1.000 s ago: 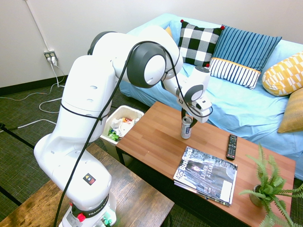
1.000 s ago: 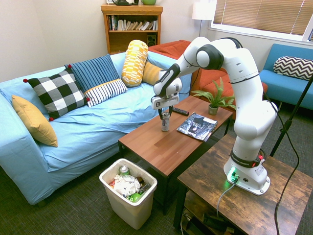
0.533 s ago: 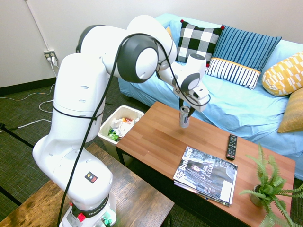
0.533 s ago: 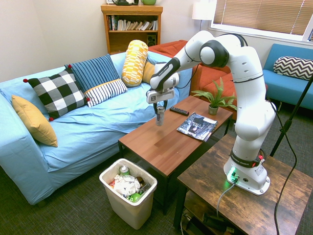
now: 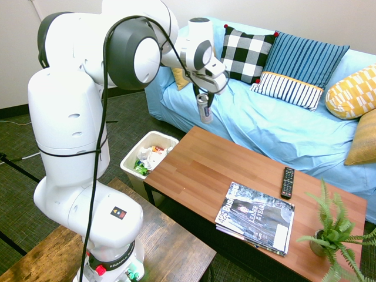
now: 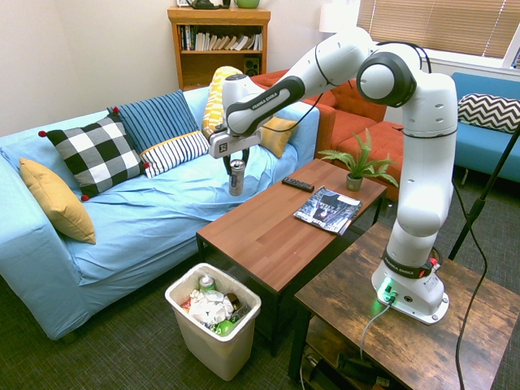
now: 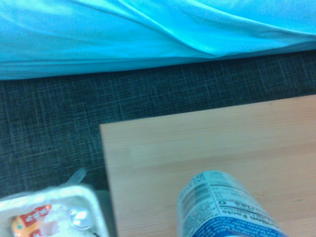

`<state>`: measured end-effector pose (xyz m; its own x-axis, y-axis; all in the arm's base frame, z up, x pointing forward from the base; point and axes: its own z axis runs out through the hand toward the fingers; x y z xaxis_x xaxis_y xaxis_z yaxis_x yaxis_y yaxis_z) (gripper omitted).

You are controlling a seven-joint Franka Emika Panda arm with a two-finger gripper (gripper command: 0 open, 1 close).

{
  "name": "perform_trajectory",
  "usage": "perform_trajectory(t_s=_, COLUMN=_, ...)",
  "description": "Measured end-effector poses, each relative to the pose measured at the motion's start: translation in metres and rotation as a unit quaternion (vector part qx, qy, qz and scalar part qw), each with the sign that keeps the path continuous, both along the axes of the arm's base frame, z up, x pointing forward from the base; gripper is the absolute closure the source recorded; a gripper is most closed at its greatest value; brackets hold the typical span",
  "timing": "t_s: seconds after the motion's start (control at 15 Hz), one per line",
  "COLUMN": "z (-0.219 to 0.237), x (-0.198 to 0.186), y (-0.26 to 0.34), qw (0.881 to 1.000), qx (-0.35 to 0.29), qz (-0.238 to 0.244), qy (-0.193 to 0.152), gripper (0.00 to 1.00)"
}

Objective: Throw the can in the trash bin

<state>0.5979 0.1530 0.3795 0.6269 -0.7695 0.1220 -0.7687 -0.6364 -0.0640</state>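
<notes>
A slim silver can (image 5: 204, 108) (image 6: 236, 177) hangs upright in the air, well above the end of the wooden coffee table (image 5: 194, 170) nearest the bin. My gripper (image 5: 202, 97) (image 6: 235, 165) is shut on the can's top. In the wrist view the can (image 7: 222, 207) rises from the lower edge over the table corner. The white trash bin (image 5: 130, 159) (image 6: 231, 351) stands on the carpet beside that table end, filled with crumpled paper and several cans. A corner of the trash bin (image 7: 96, 212) shows in the wrist view too.
A magazine (image 5: 255, 216), a black remote (image 5: 287, 182) and a potted plant (image 5: 332, 235) sit on the coffee table. The blue sofa (image 6: 146, 211) with several cushions runs along the table's far side. A darker wooden table (image 6: 390, 325) bears the arm's base.
The gripper closed on the can standing on the table, lifted it and carried it up and toward the bin end of the table.
</notes>
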Motion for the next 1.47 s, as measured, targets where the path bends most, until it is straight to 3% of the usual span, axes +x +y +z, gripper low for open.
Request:
perform_trajectory(t_s=0.53, z=-0.044, x=-0.044, y=0.162, qw=0.997, qx=-0.038, qz=0.072, qy=0.010, gripper=1.00)
perform_trajectory(t_s=0.93, z=-0.105, x=-0.089, y=0.231, qw=0.991, qx=-0.067, qz=0.113, qy=0.036, gripper=1.00)
perform_trajectory(t_s=1.0, z=-0.115, x=-0.093, y=0.239, qw=0.990, qx=-0.072, qz=0.117, qy=0.039, gripper=0.00)
perform_trajectory(t_s=1.47, z=-0.142, x=-0.096, y=0.245, qw=0.987, qx=-0.092, qz=0.127, qy=0.048, gripper=0.00)
